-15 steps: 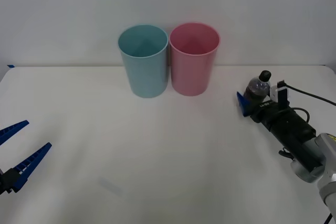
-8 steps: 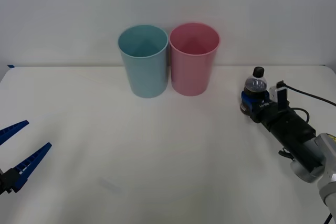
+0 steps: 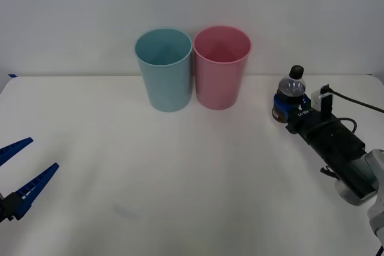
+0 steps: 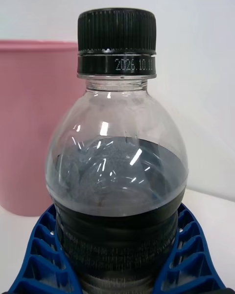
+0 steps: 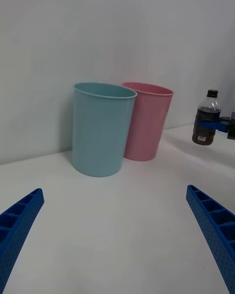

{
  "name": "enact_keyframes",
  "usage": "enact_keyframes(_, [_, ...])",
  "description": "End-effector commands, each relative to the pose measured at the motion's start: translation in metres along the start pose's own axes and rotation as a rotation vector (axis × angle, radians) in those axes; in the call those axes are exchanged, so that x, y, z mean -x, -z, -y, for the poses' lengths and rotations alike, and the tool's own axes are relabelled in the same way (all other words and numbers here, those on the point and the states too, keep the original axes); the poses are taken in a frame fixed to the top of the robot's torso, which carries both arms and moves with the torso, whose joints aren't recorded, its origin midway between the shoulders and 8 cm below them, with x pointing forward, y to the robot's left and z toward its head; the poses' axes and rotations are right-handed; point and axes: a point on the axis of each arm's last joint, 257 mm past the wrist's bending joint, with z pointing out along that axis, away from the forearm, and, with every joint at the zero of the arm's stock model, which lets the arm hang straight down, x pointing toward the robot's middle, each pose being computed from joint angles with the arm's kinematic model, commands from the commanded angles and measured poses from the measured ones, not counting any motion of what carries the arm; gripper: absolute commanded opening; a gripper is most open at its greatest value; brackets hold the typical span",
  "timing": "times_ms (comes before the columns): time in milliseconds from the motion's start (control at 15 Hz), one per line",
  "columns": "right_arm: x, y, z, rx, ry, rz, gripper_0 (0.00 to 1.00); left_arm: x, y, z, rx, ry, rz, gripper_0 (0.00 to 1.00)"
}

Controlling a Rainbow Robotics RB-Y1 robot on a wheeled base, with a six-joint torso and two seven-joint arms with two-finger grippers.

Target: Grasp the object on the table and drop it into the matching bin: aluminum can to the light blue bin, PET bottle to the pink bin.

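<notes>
Right gripper (image 3: pixel 287 107), clamped on the upright bottle (image 3: pixel 290 97) to the right of the pink bin (image 3: pixel 221 67), should lift clear of the rim before crossing over; left gripper (image 3: pixel 18 175) waits open.

Bare table (image 3: pixel 180 166) throughout; only the touching bins (image 3: pixel 192 70) obstruct.

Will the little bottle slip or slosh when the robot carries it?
The PET bottle probably sloshes: dark liquid fills it only partway. It looks smooth, maybe slippery, but the right hand has ribbed fingers on both sides, so it likely holds.
</notes>
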Motion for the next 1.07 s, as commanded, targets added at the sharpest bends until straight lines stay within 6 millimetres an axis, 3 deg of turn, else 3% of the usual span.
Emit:
enact_keyframes(67, [0.021, 0.007, -0.011, 0.04, -0.048, 0.03, 0.0, 0.0, 0.0, 0.0, 0.0, 0.0, 0.0, 1.0])
enact_keyframes(533, [0.09, 0.03, -0.036, 0.162, -0.154, 0.105, 0.0, 0.0, 0.0, 0.0, 0.0, 0.0, 0.0, 1.0])
enact_keyframes(1067, [0.177, 0.036, -0.057, 0.285, -0.218, 0.182, 0.0, 0.0, 0.0, 0.0, 0.0, 0.0, 0.0, 1.0])
